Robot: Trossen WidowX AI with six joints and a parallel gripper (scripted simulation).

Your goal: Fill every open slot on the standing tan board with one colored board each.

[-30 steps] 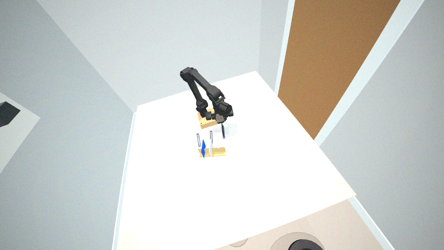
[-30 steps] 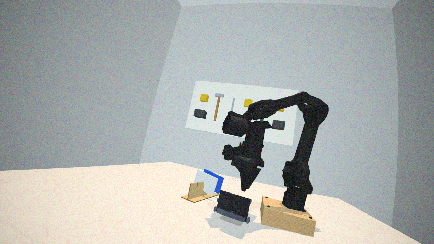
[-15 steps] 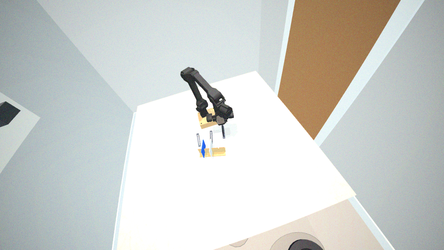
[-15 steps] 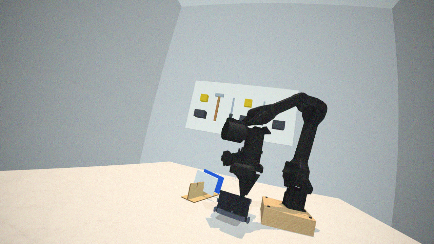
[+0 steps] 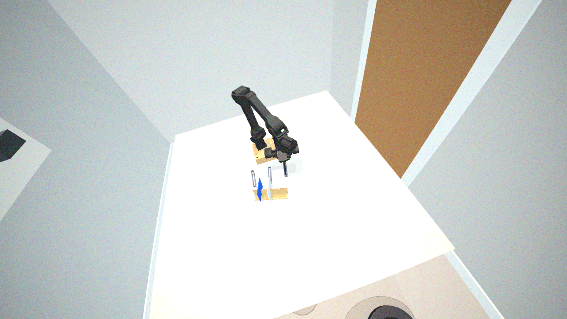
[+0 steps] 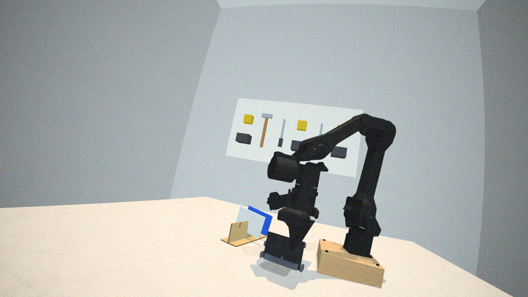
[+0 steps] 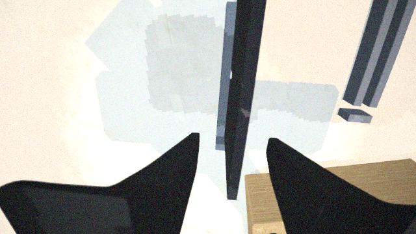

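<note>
Black and thin, the board (image 5: 285, 169) (image 6: 285, 246) (image 7: 245, 97) stands in its holder, between my released claw's (image 5: 282, 157) (image 6: 296, 246) (image 7: 233, 136) fingers, nearer the desk's (image 5: 336, 222) (image 6: 110, 251) (image 7: 39, 97) arm-side edge than the opposite one. I judge it light, stiff, perhaps slippery — better pinch both faces, centrally at the top. Farther from that edge — the tan board (image 5: 280, 193) (image 6: 236, 232) waits.

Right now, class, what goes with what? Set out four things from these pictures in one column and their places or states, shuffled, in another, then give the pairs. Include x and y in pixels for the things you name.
1. Blue board (image 5: 259, 190) (image 6: 268, 223)
2. Black board (image 5: 285, 169) (image 6: 284, 246) (image 7: 242, 88)
3. Gripper (image 5: 283, 160) (image 6: 295, 244) (image 7: 233, 142)
4. Wooden block (image 5: 266, 161) (image 6: 348, 266) (image 7: 261, 195)

A. Under the arm's base
B. Crosswise on the tan board (image 5: 282, 193) (image 6: 236, 233)
C. Open
D. Upright in a holder (image 6: 282, 261) (image 7: 223, 97)

Pairs: 1-B, 2-D, 3-C, 4-A
</note>
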